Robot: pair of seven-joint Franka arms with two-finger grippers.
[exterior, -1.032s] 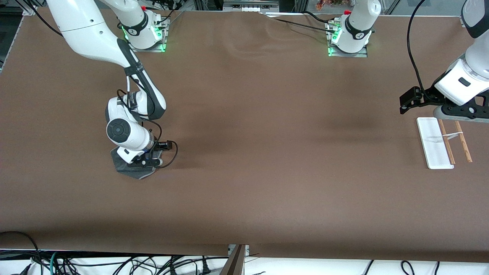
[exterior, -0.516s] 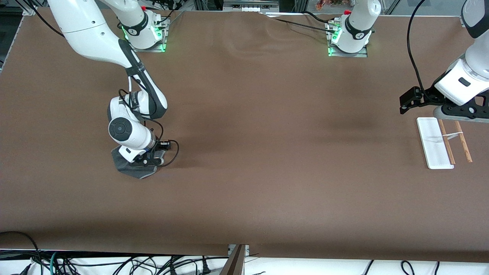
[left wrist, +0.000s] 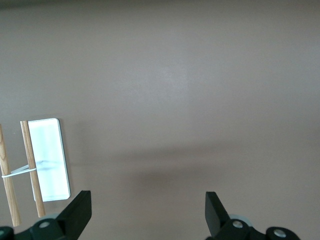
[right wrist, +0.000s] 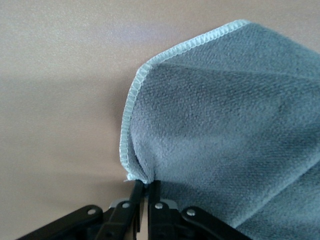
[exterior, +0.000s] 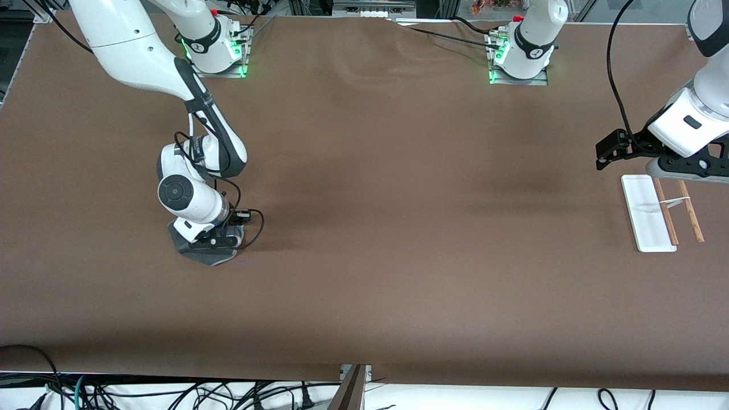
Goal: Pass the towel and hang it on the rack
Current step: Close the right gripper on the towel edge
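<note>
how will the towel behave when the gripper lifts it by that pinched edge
The towel will probably hang limp: it already creases where the right gripper pinches its edge. It looks thin, so likely light. The fuzzy nap should resist slipping.

From high across the table (exterior: 364, 228), the front camera faced my two bases and took in everything. My left wrist camera looked down from well above, sharing the rack (left wrist: 47, 159) with that view (exterior: 649, 213). My right wrist camera sat very close over the towel (right wrist: 225, 130), also shared (exterior: 208, 256).
</note>
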